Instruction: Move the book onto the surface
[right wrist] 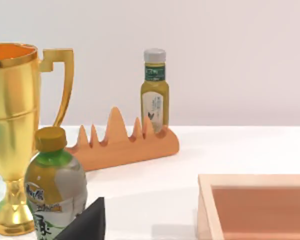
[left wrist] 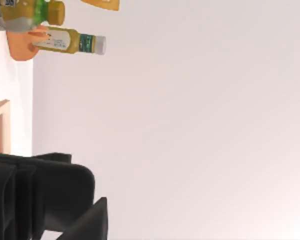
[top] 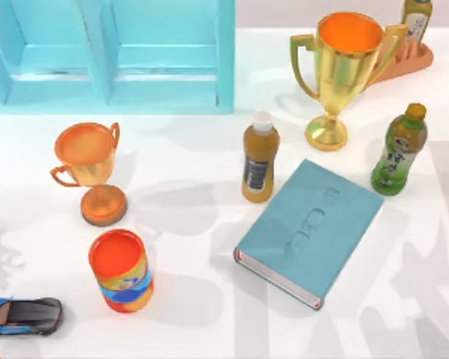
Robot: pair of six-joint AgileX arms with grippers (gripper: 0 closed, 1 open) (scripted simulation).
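Note:
The teal-blue book (top: 308, 230) lies flat on the white surface (top: 187, 224), right of centre, cover up. Its embossed marks show, and its white page edge with red trim faces the table's front. An orange-yellow bottle (top: 259, 158) stands just behind its left corner, a green bottle (top: 399, 149) behind its right corner. A dark part of my left gripper (left wrist: 45, 200) shows in the left wrist view against a blank wall. In the right wrist view a dark tip of my right gripper (right wrist: 87, 222) sits close to the green bottle (right wrist: 55, 192). Nothing touches the book.
A turquoise shelf unit (top: 108, 52) stands at the back left. A gold trophy (top: 343, 71) and an orange rack (top: 411, 60) holding a bottle are at the back right. An orange trophy (top: 90, 168), an orange can (top: 121, 271) and a blue toy car (top: 22, 315) stand left. A wooden box (right wrist: 255, 205) lies nearby.

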